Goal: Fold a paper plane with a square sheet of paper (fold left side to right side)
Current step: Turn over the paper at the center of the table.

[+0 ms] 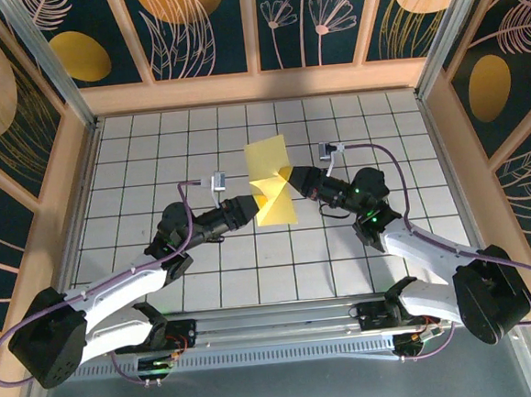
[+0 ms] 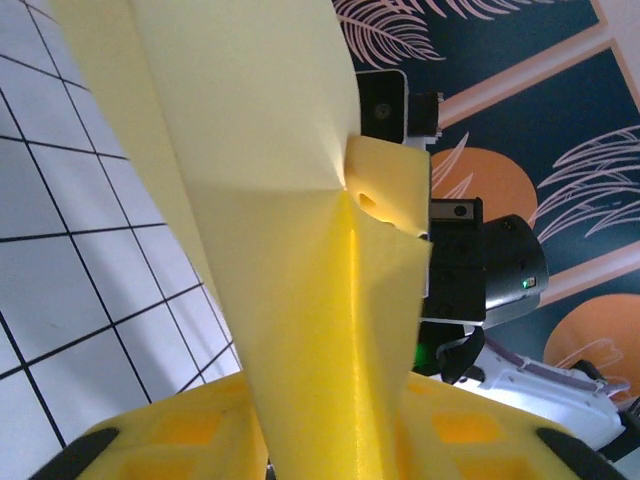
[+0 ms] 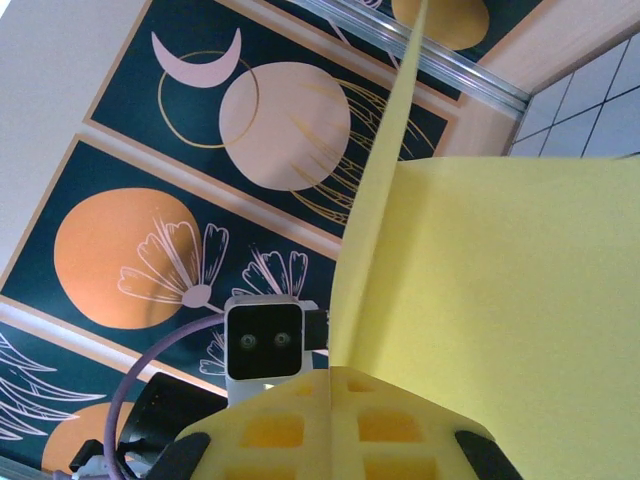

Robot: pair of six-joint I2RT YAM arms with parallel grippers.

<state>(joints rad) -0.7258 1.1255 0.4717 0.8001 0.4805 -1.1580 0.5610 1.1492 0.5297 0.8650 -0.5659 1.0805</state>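
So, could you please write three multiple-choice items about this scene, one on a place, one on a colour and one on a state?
1. Where is the square sheet of paper?
A. Lying flat by the left wall.
B. Raised between the left gripper and the right gripper.
C. Inside a box.

2. What colour is the sheet?
A. White.
B. Blue.
C. Yellow.

3. What state is the sheet in?
A. Creased and bent.
B. Perfectly flat.
C. Torn into two pieces.

Answers:
1 B, the top view shows it standing up above the tiled table between both arms' tips.
2 C, it is bright yellow in every view.
3 A, the left wrist view shows a sharp crease.
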